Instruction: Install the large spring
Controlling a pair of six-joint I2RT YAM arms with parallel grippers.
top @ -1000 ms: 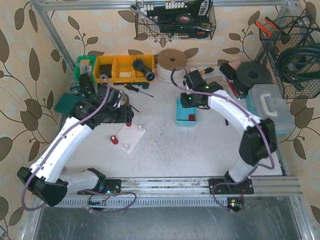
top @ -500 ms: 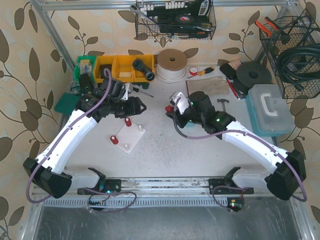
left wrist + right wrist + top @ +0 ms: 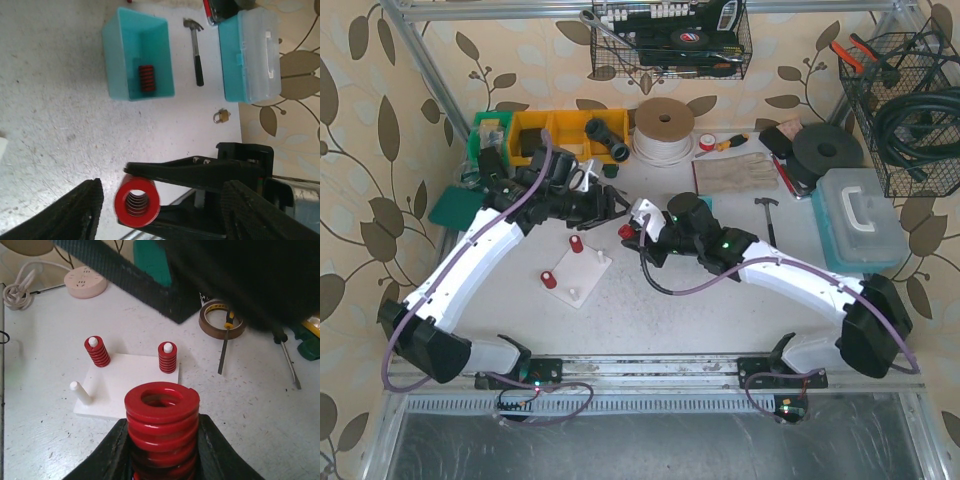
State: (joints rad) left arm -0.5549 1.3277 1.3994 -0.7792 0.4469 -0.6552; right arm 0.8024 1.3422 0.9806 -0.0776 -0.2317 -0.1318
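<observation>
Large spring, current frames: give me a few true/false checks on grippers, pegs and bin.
1. The right gripper is shut on the large spring. True.
2. The left gripper also clamps it. False: its jaws stand open, gripping nothing.
3. Two small springs sit on pegs of the white plate, and two bare pegs show. True.
4. The teal bin is empty. False: a spare spring lies in it.
</observation>
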